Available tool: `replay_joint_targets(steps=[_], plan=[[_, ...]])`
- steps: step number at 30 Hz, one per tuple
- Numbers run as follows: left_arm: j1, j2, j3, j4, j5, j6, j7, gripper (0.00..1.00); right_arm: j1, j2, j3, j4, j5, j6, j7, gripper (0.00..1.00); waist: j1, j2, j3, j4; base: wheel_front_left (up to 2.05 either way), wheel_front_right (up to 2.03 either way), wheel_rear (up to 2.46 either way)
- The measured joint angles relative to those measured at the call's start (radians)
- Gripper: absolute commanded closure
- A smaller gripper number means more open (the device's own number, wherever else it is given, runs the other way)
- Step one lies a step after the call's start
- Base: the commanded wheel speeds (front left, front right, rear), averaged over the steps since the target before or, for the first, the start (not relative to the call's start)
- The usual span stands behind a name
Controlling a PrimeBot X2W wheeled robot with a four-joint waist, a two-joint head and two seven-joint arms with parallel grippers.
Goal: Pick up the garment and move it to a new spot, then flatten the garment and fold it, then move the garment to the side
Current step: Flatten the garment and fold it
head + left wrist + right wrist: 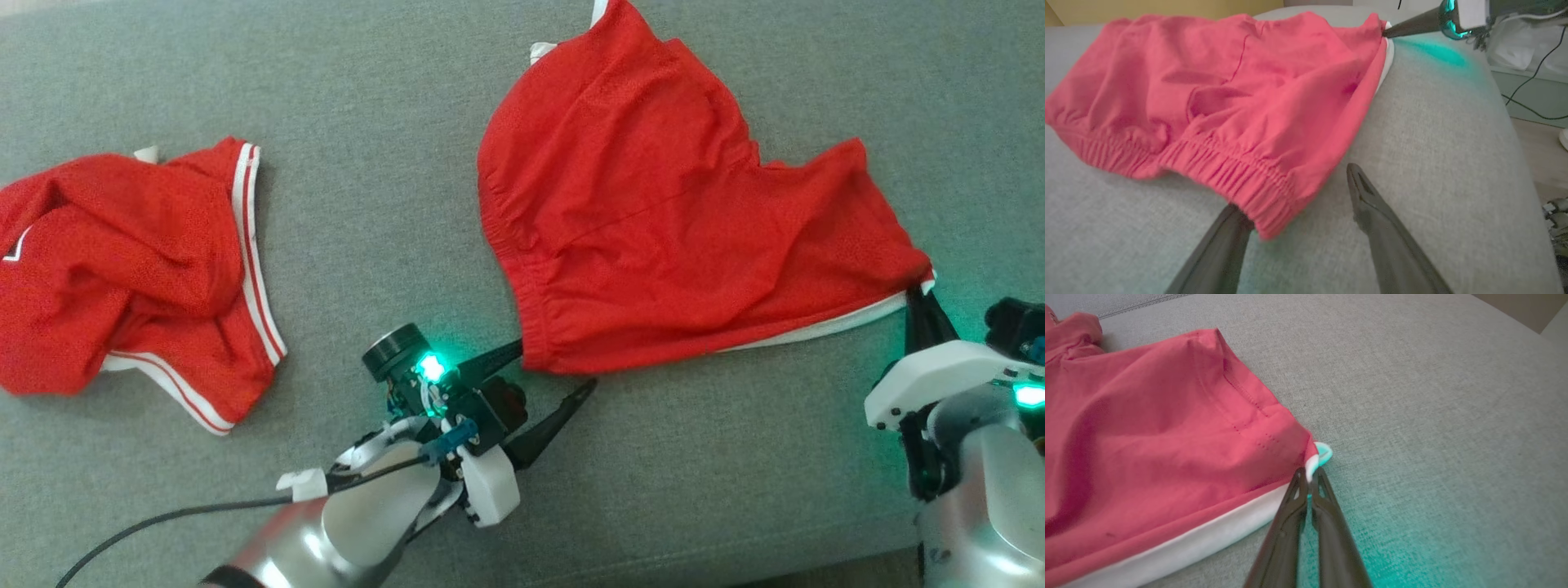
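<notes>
The garment (669, 212), a pair of red shorts with an elastic waistband and white hem trim, lies spread on the grey couch cushion. My left gripper (555, 365) stands open at the waistband's near corner (1265, 212), one finger at the cloth's edge and the other beside it on bare cushion. My right gripper (918, 290) is shut on the white-trimmed corner of a leg hem (1316, 455), the fingers (1290, 514) pressed together around the cloth. The same pinch shows at the top of the left wrist view, where the right gripper (1386, 32) holds the far corner.
A second pair of red shorts (122, 278) with white stripes lies crumpled at the left of the cushion (392, 212). The cushion's edge drops off at the right of the left wrist view, with floor and black cables (1531, 106) beyond.
</notes>
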State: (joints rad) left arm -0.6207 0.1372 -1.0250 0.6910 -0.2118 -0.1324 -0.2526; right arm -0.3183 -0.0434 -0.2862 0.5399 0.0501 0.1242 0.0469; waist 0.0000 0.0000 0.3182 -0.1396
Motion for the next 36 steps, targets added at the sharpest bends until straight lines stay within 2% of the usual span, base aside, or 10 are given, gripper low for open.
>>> replay_joint_targets(steps=[3, 4, 5, 13, 22, 27, 36], plan=[[-0.010, -0.004, -0.009, 0.021, -0.001, 0.000, -0.004, 0.00, 0.000, 0.000, 0.006, 0.000, 0.003, 0.000, 0.000, 1.00, 0.0000, 0.0000, 0.001, -0.001, 0.00, 0.00, 0.00], [-0.015, -0.008, -0.011, 0.035, -0.007, 0.000, -0.005, 0.45, 0.000, 0.000, 0.010, 0.000, 0.004, 0.000, -0.002, 1.00, 0.0000, 0.0000, 0.002, -0.001, 0.00, 0.00, 0.00], [-0.021, -0.014, -0.015, 0.050, -0.014, 0.000, -0.005, 1.00, 0.000, 0.000, 0.014, 0.000, 0.004, 0.000, -0.003, 1.00, 0.0000, 0.0000, 0.002, -0.002, 0.00, 0.00, 0.00], [-0.051, -0.031, -0.035, 0.114, -0.048, 0.000, -0.005, 1.00, 0.000, 0.000, 0.054, -0.016, 0.063, 0.000, -0.008, 1.00, 0.0000, 0.0000, -0.023, 0.008, 0.00, 0.00, 0.00], [-0.050, 0.023, -0.003, 0.062, -0.114, 0.000, -0.004, 1.00, 0.001, -0.001, 0.119, -0.101, 0.165, 0.000, 0.006, 1.00, -0.0001, 0.0000, -0.120, 0.035, 0.00, 0.00, 0.00], [-0.108, 0.098, -0.022, -0.018, -0.198, 0.000, 0.058, 1.00, -0.016, -0.001, 0.179, -0.158, 0.204, 0.000, 0.043, 1.00, -0.0001, 0.0000, -0.189, 0.050, 0.00, 0.00, 0.00], [-0.416, 0.241, -0.147, -0.162, -0.443, 0.000, 0.268, 1.00, -0.197, -0.004, 0.251, -0.225, 0.268, 0.000, 0.059, 1.00, -0.0003, 0.0000, -0.310, 0.056, 0.00, 0.00, 0.00]])
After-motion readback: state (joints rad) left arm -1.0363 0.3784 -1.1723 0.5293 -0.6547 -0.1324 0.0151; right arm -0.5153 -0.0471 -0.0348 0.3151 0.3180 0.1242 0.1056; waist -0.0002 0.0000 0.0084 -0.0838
